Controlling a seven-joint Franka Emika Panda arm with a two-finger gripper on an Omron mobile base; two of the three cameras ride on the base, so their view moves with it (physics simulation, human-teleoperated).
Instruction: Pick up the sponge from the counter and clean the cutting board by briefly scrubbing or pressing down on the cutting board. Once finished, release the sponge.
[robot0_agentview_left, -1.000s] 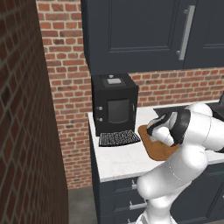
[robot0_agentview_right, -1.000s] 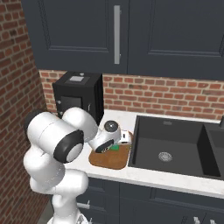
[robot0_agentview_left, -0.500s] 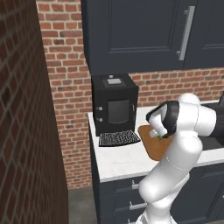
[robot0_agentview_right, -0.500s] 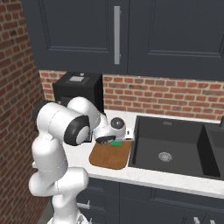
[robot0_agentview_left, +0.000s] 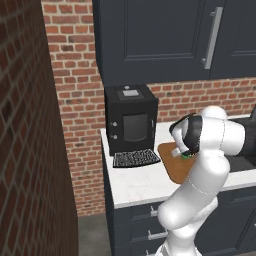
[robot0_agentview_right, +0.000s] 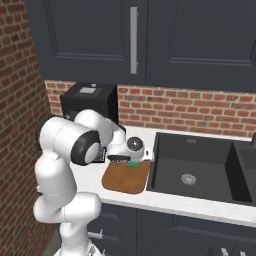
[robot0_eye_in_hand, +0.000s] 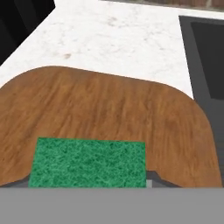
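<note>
Sponge (robot0_eye_in_hand: 89, 162): green face up, long axis across hand view, over far end of cutting board (robot0_eye_in_hand: 109, 113); contact with wood not discernible. Jaws pinching sponge. Board on white table (robot0_agentview_right: 150, 197), beside sink (robot0_agentview_right: 200, 170). Since earlier frame: arm swung back over board's far end.
</note>
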